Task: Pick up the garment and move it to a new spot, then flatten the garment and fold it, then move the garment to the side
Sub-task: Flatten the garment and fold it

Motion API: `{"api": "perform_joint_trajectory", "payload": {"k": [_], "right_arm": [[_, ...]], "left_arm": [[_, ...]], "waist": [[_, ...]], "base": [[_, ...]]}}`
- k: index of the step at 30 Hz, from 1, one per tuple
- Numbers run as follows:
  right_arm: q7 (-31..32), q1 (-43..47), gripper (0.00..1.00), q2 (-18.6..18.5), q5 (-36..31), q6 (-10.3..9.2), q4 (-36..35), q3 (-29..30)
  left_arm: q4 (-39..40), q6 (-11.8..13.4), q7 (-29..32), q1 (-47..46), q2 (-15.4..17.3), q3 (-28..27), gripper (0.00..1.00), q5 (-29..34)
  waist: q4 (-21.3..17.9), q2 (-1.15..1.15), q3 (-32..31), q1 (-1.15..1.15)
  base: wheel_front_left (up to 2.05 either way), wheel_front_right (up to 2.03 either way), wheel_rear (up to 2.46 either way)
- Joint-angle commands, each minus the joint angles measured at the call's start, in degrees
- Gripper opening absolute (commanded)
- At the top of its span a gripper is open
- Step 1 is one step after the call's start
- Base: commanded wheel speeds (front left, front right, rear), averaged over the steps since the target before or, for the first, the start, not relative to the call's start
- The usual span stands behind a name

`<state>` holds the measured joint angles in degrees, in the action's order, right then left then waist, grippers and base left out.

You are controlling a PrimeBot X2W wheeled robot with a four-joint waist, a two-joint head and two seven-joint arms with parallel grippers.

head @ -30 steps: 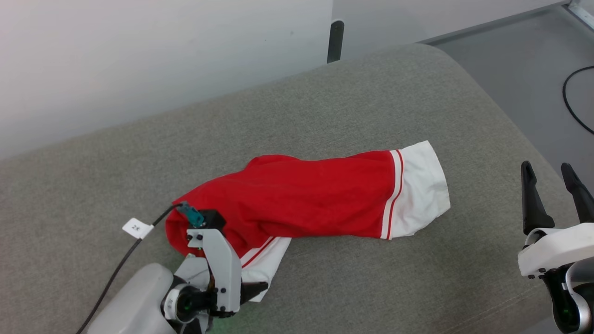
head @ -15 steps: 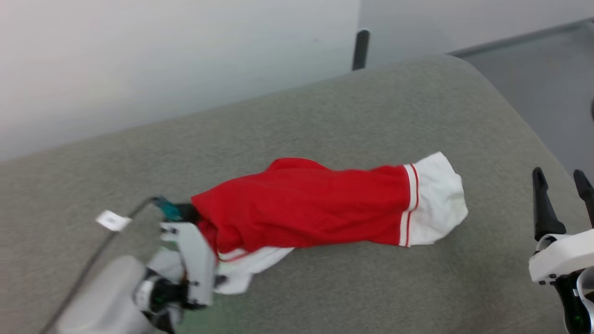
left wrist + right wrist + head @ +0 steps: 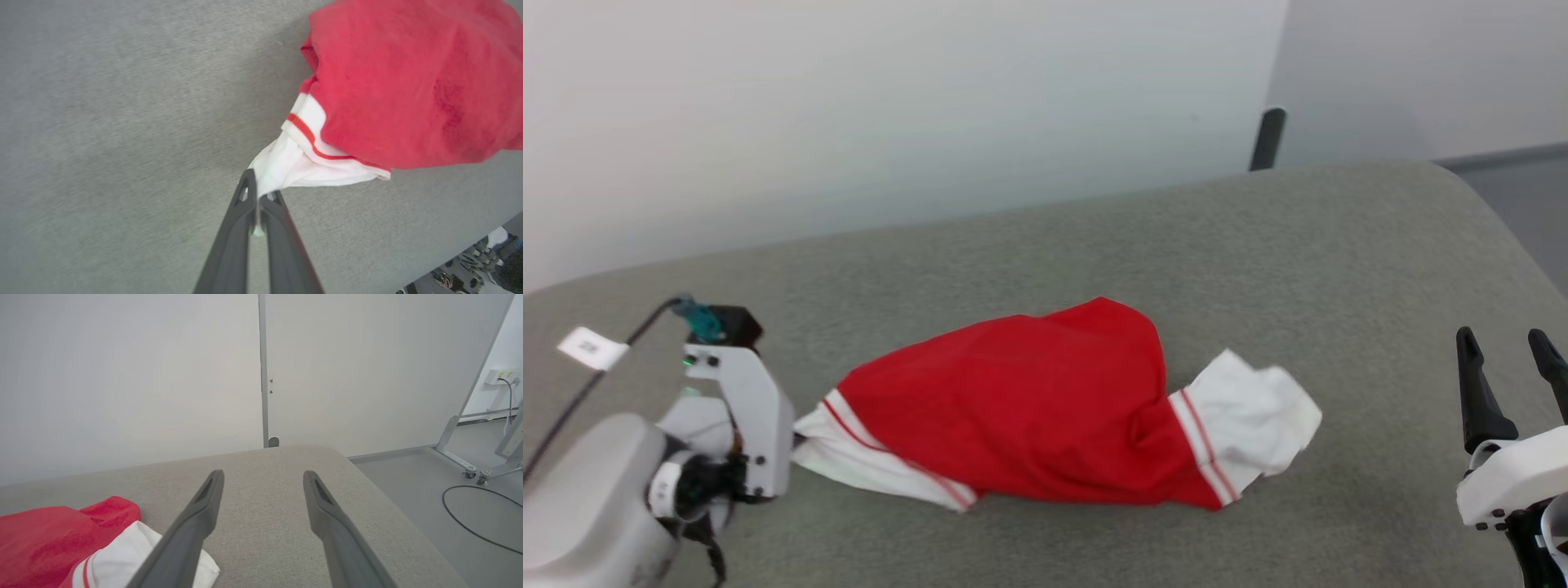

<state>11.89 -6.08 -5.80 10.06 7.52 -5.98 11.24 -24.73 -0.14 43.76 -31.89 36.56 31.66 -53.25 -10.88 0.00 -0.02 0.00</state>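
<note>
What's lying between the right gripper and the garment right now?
Nothing but bare grey cushion. The head view shows that stretch running from the open right gripper across to the garment.

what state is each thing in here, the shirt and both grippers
garment: bunched up, not flattened or folded, lying on the grey cushion
left-end white sleeve: drawn out to a point, its edge pinched
left gripper: fingers shut on the garment's sleeve edge
right gripper: fingers open, empty, apart from the garment
</note>
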Motion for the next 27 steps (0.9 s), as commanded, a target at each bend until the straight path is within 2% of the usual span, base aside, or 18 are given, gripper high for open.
{"api": "perform_joint_trajectory", "payload": {"k": [1, 7, 11, 15, 16, 19, 20, 27], "right_arm": [[0.1, 1.1, 1.0, -0.1, 0.0, -0.06, -0.3, 0.0], [0.7, 1.3, 1.0, -0.2, 0.1, -0.06, -0.6, -0.2], [1.0, 1.5, 1.0, 0.0, 0.4, -0.06, -0.4, -0.7], [1.2, 1.4, 1.0, 0.0, 0.7, -0.06, 0.0, -1.6], [1.4, 1.4, 1.0, 0.0, 0.8, -0.06, 0.2, -1.9], [2.1, 1.1, 1.0, -0.5, 1.5, -0.06, 0.5, -3.7], [2.4, 1.1, 1.0, -0.6, 1.7, -0.06, 0.6, -4.2], [5.4, 1.6, 1.0, -2.3, 3.7, -0.06, 0.7, -7.1]], "left_arm": [[0.5, 0.6, -0.1, -0.2, 0.7, -0.4, 0.0, 0.2], [2.8, 1.9, 0.1, 1.9, 5.1, -0.7, 0.0, 1.7], [2.9, 2.8, -0.3, 3.8, 5.0, -1.0, 0.0, 0.7], [1.9, 2.6, -1.4, 5.5, 3.3, -0.4, 0.0, 0.3], [1.6, 2.5, -1.8, 5.6, 2.6, -0.5, 0.11, -0.3], [0.1, 2.2, -3.4, 6.3, 1.2, -0.7, 0.53, -0.8], [-0.3, 2.0, -4.1, 6.4, 0.6, -0.9, 1.0, -1.1], [-1.4, 1.0, -8.8, 5.5, -0.9, -1.9, 1.0, -1.1]], "waist": [[2.4, 0.0, -1.6, 0.0], [4.2, 0.0, -1.9, 0.0], [4.8, 0.0, -1.9, 0.0], [5.0, 0.0, -1.8, 0.0], [5.1, 0.0, -1.8, 0.0], [5.1, 0.0, -2.0, 0.0], [5.2, 0.0, -2.0, 0.0], [7.3, 0.0, -2.9, 0.0]], "base": [[0.0, 0.0, 0.0], [0.0, 0.0, 0.0], [0.0, 0.0, 0.0], [0.0, 0.0, 0.0], [0.0, 0.0, 0.0], [0.0, 0.0, 0.0], [0.0, 0.0, 0.0], [0.0, 0.0, 0.0]]}}
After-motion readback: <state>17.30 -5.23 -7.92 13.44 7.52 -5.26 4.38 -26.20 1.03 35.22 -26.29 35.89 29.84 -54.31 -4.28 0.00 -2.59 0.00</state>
